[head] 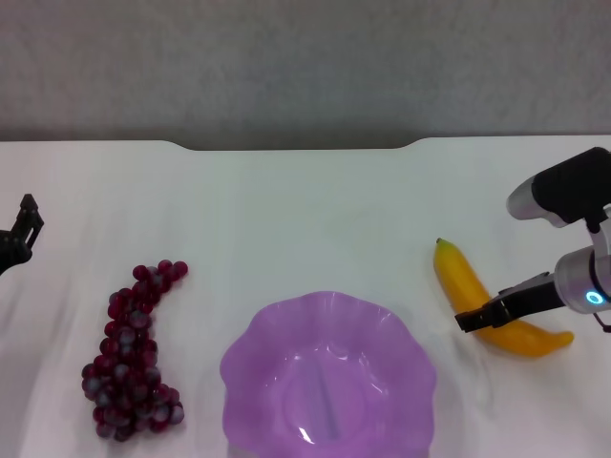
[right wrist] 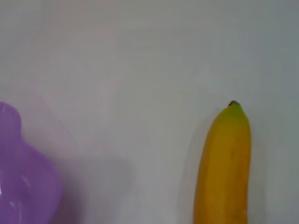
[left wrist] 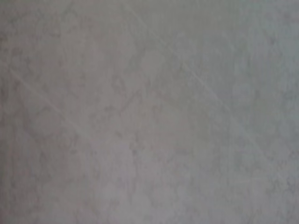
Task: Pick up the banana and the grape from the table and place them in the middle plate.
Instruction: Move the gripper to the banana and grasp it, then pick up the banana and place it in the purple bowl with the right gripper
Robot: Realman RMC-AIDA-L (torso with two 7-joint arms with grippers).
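Our right hand (head: 474, 317) reaches across the middle of the banana (head: 458, 281), lying on the white desk (head: 305, 210) right of the purple scalloped plate (head: 329, 377), its finger spread unclear to us, so a shallow pinch may roll the smooth fruit away.

A plain grey, faintly textured wall (head: 305, 67) runs behind the white table's (head: 305, 200) notched far edge, under soft, even light.
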